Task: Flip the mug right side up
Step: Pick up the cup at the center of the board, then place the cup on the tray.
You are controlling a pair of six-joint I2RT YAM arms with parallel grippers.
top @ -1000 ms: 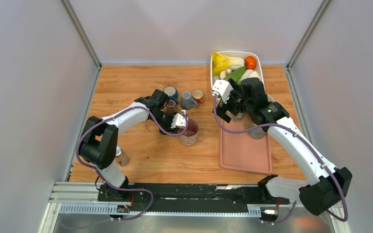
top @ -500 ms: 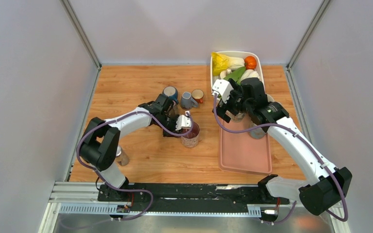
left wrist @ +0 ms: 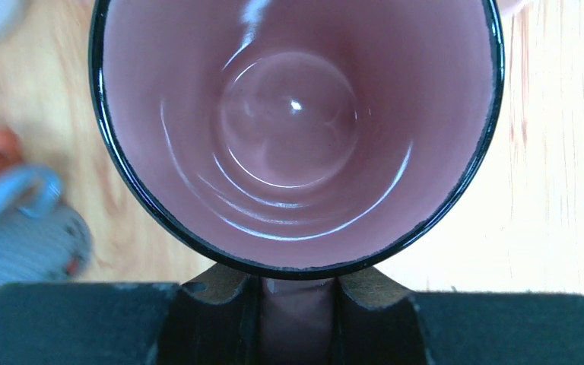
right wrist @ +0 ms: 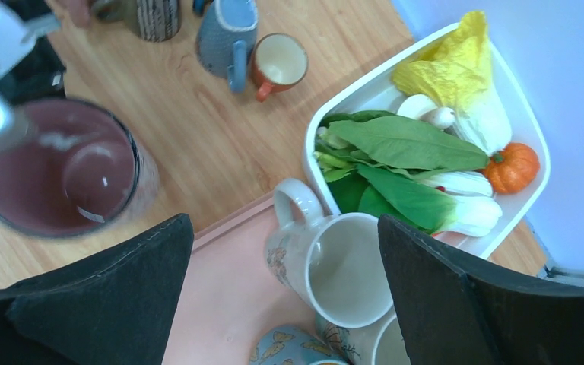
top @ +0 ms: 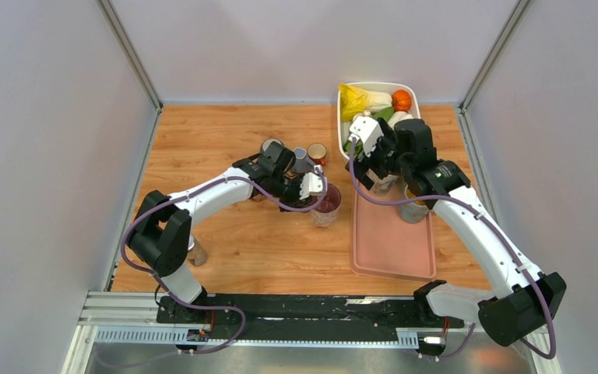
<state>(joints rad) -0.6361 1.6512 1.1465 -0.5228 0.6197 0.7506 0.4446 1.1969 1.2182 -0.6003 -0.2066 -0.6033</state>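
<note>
Left gripper (left wrist: 298, 298) clenched on the mug (top: 327, 206): the left wrist view shows a pink part of it pinched between the two dark fingers (left wrist: 213, 323), just under the black rim. Mug mouth-up, glossy pink inside, over the wooden table (top: 226, 140), just left of the pink tray (top: 393, 241). Cannot tell whether its base touches the wood. Behind it, near, a blue-grey mug (right wrist: 228, 34) and a small orange cup (right wrist: 277, 61), the cup mouth-up.

Right gripper (right wrist: 283, 224) released, fingers spread wide, nothing between them, hanging above the tray's far end. Below it a cream mug (right wrist: 334, 266), mouth-up, two more cups touching it. White tub (right wrist: 369, 90) beyond the tray holds leafy greens, a yellow cabbage and a small orange pumpkin.
</note>
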